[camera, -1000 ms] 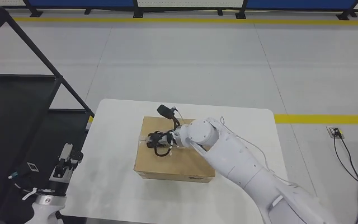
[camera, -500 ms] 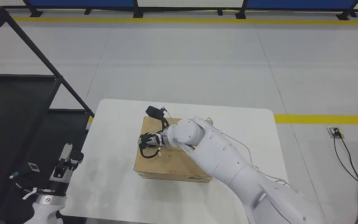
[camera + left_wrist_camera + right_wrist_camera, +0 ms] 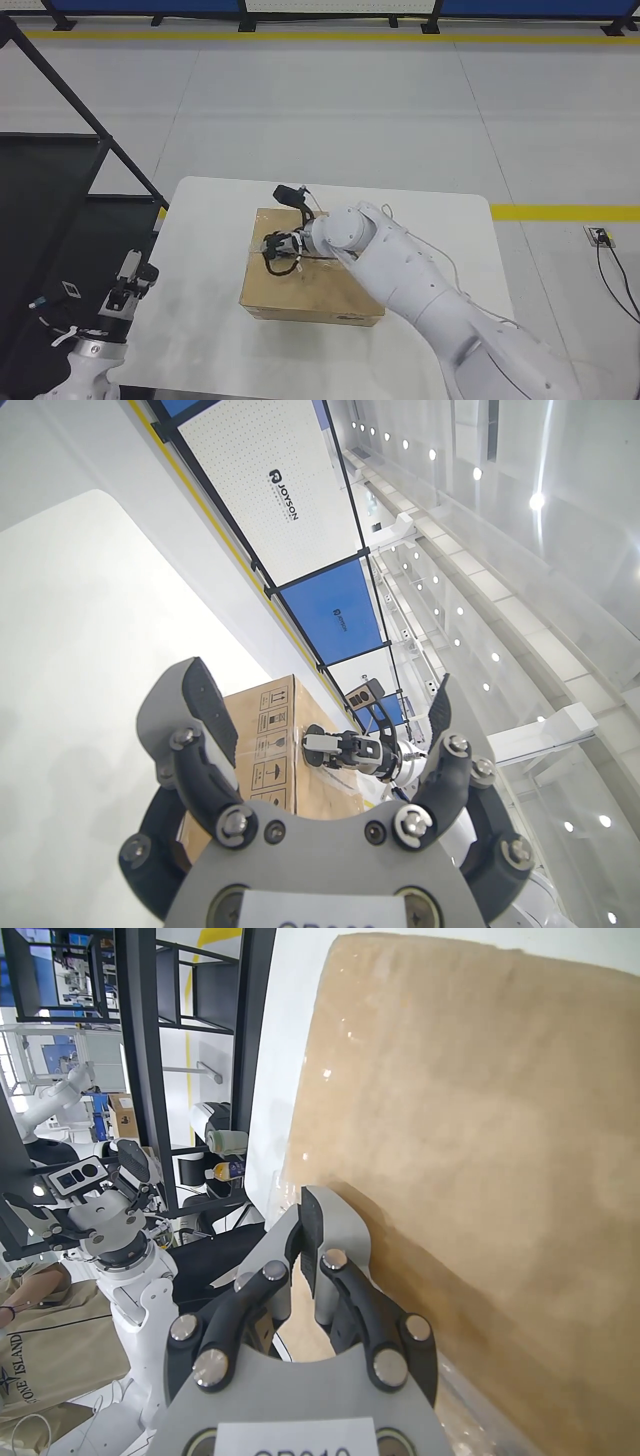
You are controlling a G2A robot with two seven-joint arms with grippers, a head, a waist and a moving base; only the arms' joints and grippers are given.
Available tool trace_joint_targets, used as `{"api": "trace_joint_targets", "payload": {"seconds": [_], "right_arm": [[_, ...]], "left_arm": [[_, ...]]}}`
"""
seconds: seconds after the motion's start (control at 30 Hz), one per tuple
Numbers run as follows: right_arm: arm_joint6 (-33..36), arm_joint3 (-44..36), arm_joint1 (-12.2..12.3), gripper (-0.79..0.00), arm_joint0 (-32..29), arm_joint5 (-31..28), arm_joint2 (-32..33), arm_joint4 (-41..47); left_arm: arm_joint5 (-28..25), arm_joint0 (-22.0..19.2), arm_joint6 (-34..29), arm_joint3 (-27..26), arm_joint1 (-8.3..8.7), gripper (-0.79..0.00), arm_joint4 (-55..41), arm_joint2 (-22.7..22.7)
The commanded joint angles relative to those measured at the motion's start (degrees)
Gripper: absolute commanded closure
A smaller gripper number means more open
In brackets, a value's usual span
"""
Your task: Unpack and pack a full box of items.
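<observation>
A closed brown cardboard box (image 3: 330, 290) sealed with clear tape lies in the middle of the white table (image 3: 200, 300). My right gripper (image 3: 268, 243) rests on the box top near its left edge, fingers shut; the right wrist view shows its pads (image 3: 311, 1223) pressed together over the box (image 3: 475, 1128), beside the glossy tape at the edge. My left gripper (image 3: 135, 262) hangs off the table's left side, open with nothing in it. In the left wrist view it (image 3: 320, 680) points at the box (image 3: 270, 720) and at the right gripper (image 3: 307, 745) on it.
A black metal rack (image 3: 60, 110) stands left of the table. Its shelves (image 3: 220, 1163) hold a bottle and some rolls. White tabletop lies bare around the box on all sides. A yellow floor line (image 3: 560, 212) runs behind the table.
The right gripper slid left along the box top, then came back a little to the right. The left gripper shifted slightly to the right beside the table.
</observation>
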Motion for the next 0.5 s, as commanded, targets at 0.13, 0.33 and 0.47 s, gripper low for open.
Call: {"api": "trace_joint_targets", "payload": {"seconds": [0.13, 0.33, 0.47], "right_arm": [[1.5, -3.6, 3.1, 0.000, -1.7, 1.0, 3.2, -2.7], [3.7, -12.2, 7.3, 0.000, -5.3, 5.0, 7.0, -7.5], [4.5, -20.0, 10.5, 0.000, -9.0, 9.2, 10.6, -11.9]], "left_arm": [[0.8, -0.9, 0.0, -0.3, 0.04, -0.785, 1.0, 1.3], [1.5, -1.7, 0.2, -0.6, 0.07, -0.785, 1.9, 2.4], [1.7, -2.1, 0.2, -0.6, 0.10, -0.785, 2.4, 3.1]]}}
